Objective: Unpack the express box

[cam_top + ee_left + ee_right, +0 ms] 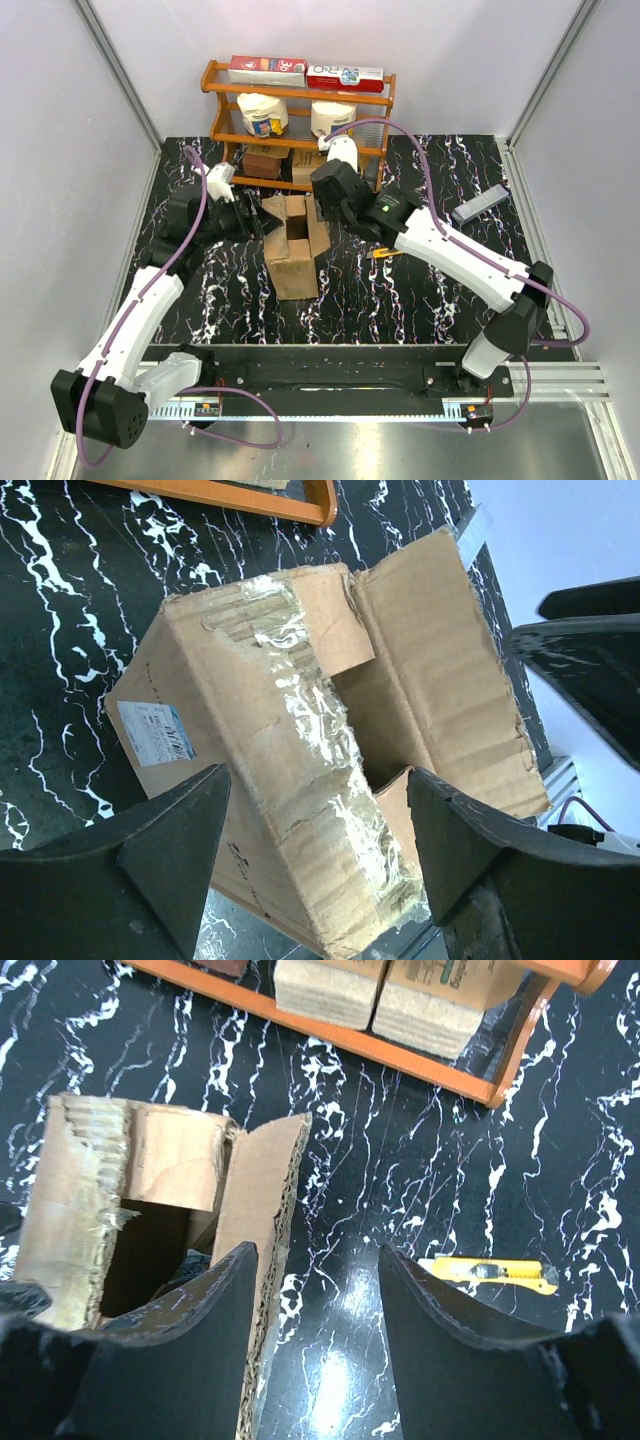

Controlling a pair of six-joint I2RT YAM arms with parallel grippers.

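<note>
The express box [295,250] stands in the middle of the bench [420,295], its top flaps raised and ragged-edged, just in front of the orange rack [297,96]. The left hand [318,775] is spread wide across the taped flap edge (whether either finger touches cardboard I cannot tell) and grips nothing. The right hand [318,1250] is likewise wide apart and holds nothing, its left finger over the box's right flap. A yellow knife [490,1273] lies to the right, apart from the box, bare bench around it.

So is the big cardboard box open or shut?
Open: the express box has its top flaps spread apart, showing a dark hollow inside.
</note>
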